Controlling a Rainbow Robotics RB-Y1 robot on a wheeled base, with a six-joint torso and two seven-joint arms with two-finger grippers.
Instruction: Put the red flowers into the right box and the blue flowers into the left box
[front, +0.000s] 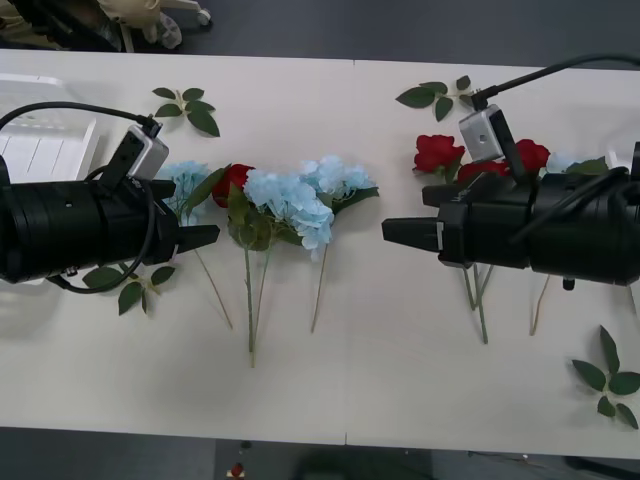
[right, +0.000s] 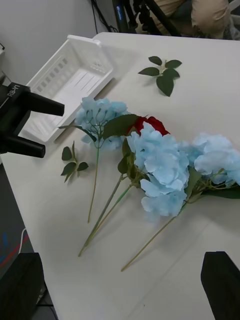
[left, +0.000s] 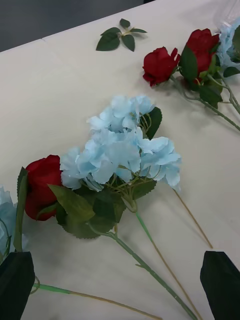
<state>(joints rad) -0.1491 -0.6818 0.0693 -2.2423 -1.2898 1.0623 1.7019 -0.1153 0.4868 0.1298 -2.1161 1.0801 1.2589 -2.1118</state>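
Left gripper (front: 205, 237): black fingers spread apart, nothing between them, hovering over the white table (front: 400, 380) just left of the central bunch of flowers. Right gripper (front: 395, 232): fingers likewise spread and empty, hovering just right of that same bunch, tips pointing toward it. The two grippers face each other across the bunch.

Central bunch, counted: three pale sky-blue fluffy artificial flower clusters on thin stems (front: 290, 200), one of them partly under the left gripper, and one deep-red artificial rose with green leaves (front: 233, 182) tucked between the leftmost cluster and the other two. Stems run from the bunch toward the near table edge.

Right of the bunch, partly under the right arm: at least two more red roses (front: 437, 152) and a small patch of pale blue at the far right; the full count there cannot be told.

Loose green leaf sprigs (front: 188, 108): four, one far-left of the bunch, one near-left, one far-right, one at the near right corner.

The white ribbed, slotted plastic box (right: 70, 80) sits at the table's left edge, well left of the bunch.

Open surface lies between the stem ends and the near table edge.
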